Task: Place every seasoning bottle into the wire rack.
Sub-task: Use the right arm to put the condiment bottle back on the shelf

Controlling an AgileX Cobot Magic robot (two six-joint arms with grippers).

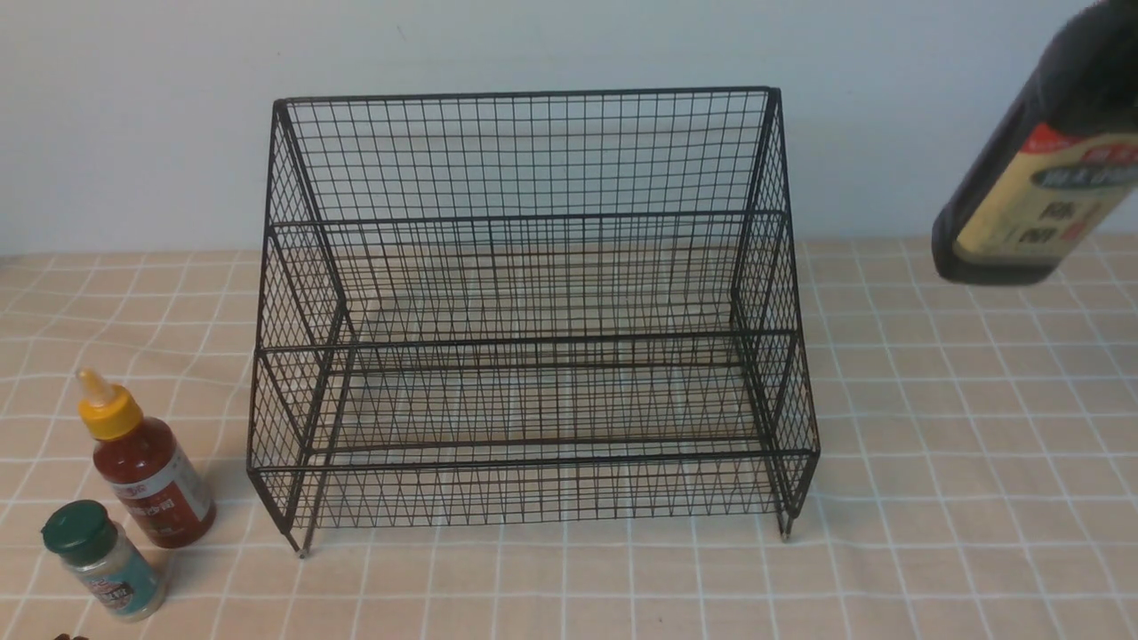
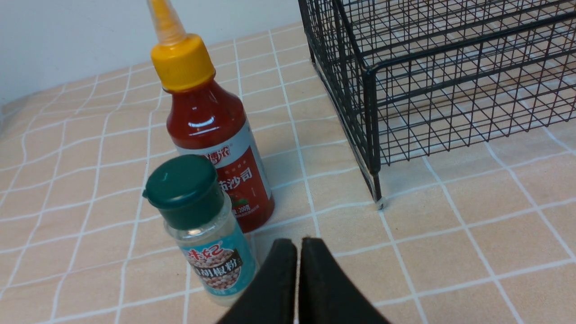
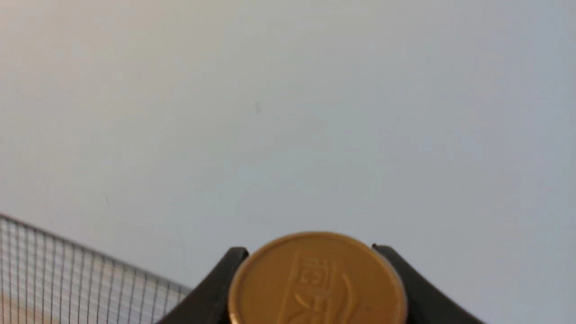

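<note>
- Nothing is in the wire rack (image 1: 524,94) so far. Both of its tiers are bare, so I reckon all three placements are left to do.
- The first one looks to be under way. The tall dark bottle (image 1: 1036,187) hangs tilted in the air to the right of the rack, about level with its upper half.
- My right gripper (image 3: 309,249) is clenched on that bottle at the gold cap (image 3: 317,279), with one jaw on each side.
- The red sauce bottle (image 1: 151,471) and the green-lidded jar (image 1: 102,560) stand upright on the checked cloth (image 1: 933,444), just left of the rack's front foot. The jar is on the side further from the rack.
- My left gripper (image 2: 298,245) is pinched closed on nothing, near those two.
- Materials:
  - The rack is thin black mesh, stepped, with a tall back.
  - The dark bottle is glossy with a cream label.
  - The sauce bottle is shiny red with a tapered yellow nozzle.
  - The jar is clear, and what's inside looks pale.
</note>
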